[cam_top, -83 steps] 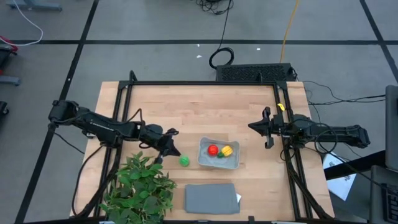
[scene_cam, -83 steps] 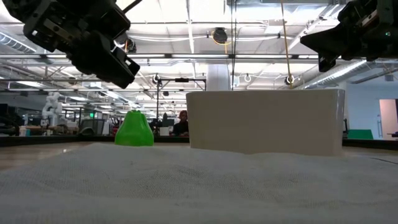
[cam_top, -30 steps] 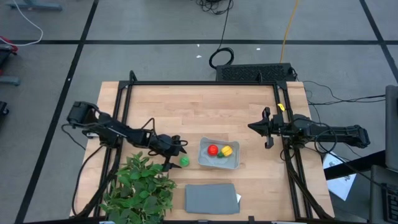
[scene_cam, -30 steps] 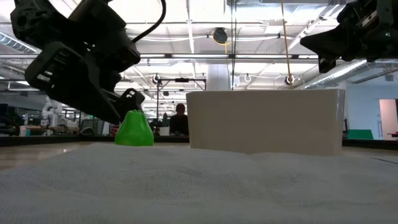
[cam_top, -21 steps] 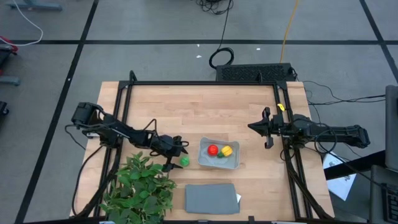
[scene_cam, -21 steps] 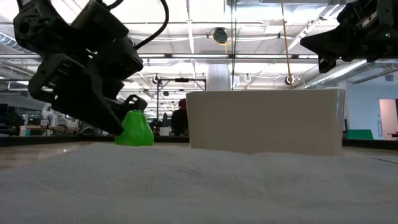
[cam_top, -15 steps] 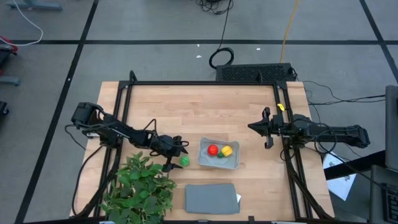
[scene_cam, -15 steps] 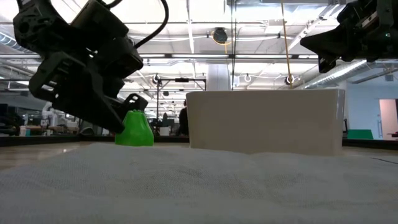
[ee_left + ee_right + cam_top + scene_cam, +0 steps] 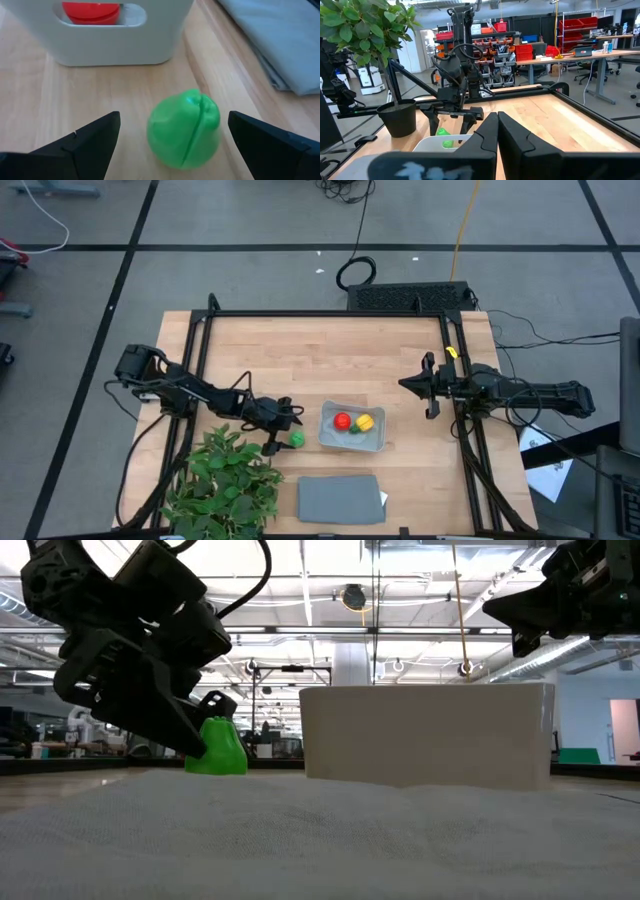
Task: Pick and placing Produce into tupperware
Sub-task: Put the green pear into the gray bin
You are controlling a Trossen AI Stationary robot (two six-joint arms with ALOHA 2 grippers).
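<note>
The left gripper (image 9: pixel 170 145) is down low on the wooden table (image 9: pixel 330 350). Its two dark fingers (image 9: pixel 85 142) are spread wide, one on each side of the green round toy (image 9: pixel 184 127). The toy sits on the wood between them. There is a gap on both sides, so the fingers are not touching it. From above, the same gripper (image 9: pixel 277 428) is just beside the green toy (image 9: pixel 296 439), and the toy is near the open side of the white tupperware (image 9: pixel 352 428) but outside it.

The red round toy (image 9: pixel 342 420) and the yellow toy with a green top (image 9: pixel 365 422) lie inside the tupperware, close together. In the left wrist view only a slice of the red toy (image 9: pixel 91 11) shows, through a slot in the tupperware wall (image 9: pixel 100 35).

The right gripper (image 9: pixel 428 386) hangs over the right side of the table, well apart from the tupperware. Its fingers (image 9: pixel 517 137) are pressed together and hold nothing.

In the low view the left gripper (image 9: pixel 200 735) covers part of the green toy (image 9: pixel 222 748). The tupperware (image 9: pixel 428 735) looks like a plain white block there, and you cannot see inside it. The leafy plant (image 9: pixel 225 480) stands at the front of the table, and a flat grey cloth (image 9: pixel 340 498) lies beside it.
</note>
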